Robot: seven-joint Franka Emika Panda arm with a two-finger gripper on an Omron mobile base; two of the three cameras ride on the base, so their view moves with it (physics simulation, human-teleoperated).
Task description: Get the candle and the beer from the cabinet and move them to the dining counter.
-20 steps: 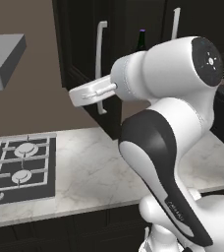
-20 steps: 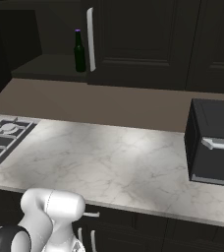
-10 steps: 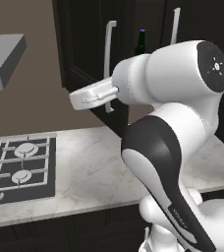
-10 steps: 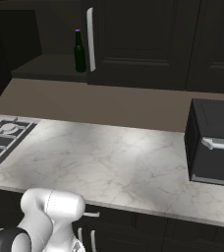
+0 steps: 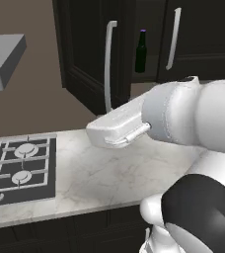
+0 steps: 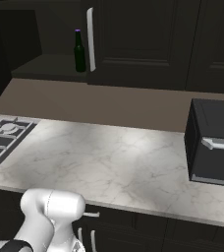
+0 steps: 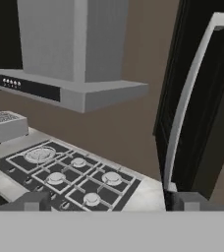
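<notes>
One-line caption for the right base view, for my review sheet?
Beer bottle stands in the opened wall cabinet above a marble counter, gas hob at left.

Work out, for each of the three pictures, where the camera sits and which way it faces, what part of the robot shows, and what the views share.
Left base view: behind the arm on its left, facing the open cabinet, the beer and the hob; the white arm fills the lower right.
Right base view: behind on the right, facing the marble counter, the beer and a black appliance; a white joint shows lower left.
Hand view: on the hand, facing the cabinet's handle, hob and range hood; the jaws stand open.
Shared: both base views show beer, hob, counter.
</notes>
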